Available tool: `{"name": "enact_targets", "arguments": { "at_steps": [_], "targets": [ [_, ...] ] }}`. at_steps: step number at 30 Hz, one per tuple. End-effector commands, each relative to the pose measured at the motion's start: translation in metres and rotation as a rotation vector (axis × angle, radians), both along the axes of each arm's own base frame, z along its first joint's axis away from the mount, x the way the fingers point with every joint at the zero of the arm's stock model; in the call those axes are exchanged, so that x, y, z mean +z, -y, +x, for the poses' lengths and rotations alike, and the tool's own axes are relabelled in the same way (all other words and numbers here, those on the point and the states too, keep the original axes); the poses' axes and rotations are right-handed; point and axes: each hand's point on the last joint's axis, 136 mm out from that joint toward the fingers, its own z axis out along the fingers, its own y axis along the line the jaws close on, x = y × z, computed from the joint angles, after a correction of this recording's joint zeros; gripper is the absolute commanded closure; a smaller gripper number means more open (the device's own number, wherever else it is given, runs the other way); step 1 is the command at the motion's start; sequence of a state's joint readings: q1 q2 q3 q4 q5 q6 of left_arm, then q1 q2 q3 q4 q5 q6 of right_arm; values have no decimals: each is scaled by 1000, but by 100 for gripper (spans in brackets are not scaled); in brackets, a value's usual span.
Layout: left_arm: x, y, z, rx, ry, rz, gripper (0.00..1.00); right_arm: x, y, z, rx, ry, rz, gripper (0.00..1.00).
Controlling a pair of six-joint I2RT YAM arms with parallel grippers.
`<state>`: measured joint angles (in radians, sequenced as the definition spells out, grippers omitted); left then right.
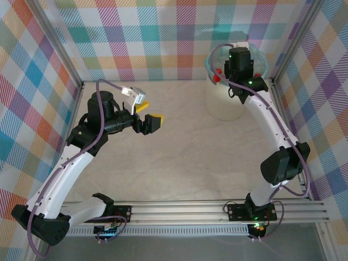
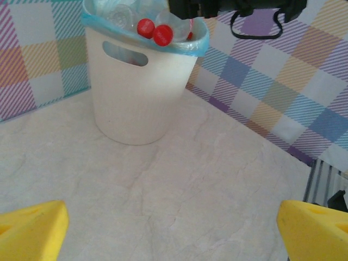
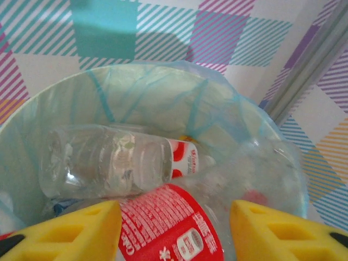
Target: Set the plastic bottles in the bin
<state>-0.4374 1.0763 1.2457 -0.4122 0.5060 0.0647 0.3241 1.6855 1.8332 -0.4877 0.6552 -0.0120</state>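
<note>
- The bench (image 1: 179, 157) is a pale, faintly veined surface, bare apart from the bin.
- Plaid cloth walls (image 1: 163, 38) in pastel checks close it in behind the bin and on both sides. A ribbed aluminium rail (image 1: 190, 209) runs along the edge farthest from the bin.
- The bin (image 1: 225, 106) is a round white tub with a slot handle in its side. It stands upright in the corner of the walls.
- A light blue bag (image 3: 163, 98) lines the bin and folds over its rim.
- The plastic bottles (image 2: 155, 31) lie heaped inside the bin, two red caps reaching rim height.
- Seen from the right wrist, a clear bottle (image 3: 109, 163) lies on its side across the heap, its label red and white.
- A red-labelled bottle (image 3: 168, 223) lies on top of the heap, nearer the camera than the clear one.
- The right tool (image 3: 175, 217) hangs just over the bin's mouth, one yellow finger on each side of the red-labelled bottle. The gaps there are narrow, and whether the fingers press the bottle or stand free of it cannot be told.
- The left tool (image 1: 149, 114) hovers above bare bench well apart from the bin and points toward it. Its yellow fingers (image 2: 32, 228) are spread wide with nothing between them.
</note>
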Motion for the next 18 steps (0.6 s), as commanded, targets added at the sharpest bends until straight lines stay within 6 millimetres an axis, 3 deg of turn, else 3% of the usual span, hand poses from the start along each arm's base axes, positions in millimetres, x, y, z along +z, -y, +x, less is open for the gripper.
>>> {"name": "enact_targets", "arguments": {
  "at_steps": [1, 5, 9, 12, 18],
  "targets": [
    [4, -5, 4, 43, 2, -9, 2, 19, 2, -5, -11, 11, 19, 42],
    [1, -11, 11, 98, -13, -7, 2, 55, -7, -13, 48, 66, 81, 37],
    [-5, -14, 18, 128, -41, -5, 2, 64, -25, -27, 145, 72, 151, 37],
    [-8, -14, 21, 133, -55, -7, 2, 50, -27, -31, 157, 46, 158, 42],
    [-14, -22, 29, 186, -92, -9, 2, -17, -35, -20, 166, -103, 145, 51]
  ]
}}
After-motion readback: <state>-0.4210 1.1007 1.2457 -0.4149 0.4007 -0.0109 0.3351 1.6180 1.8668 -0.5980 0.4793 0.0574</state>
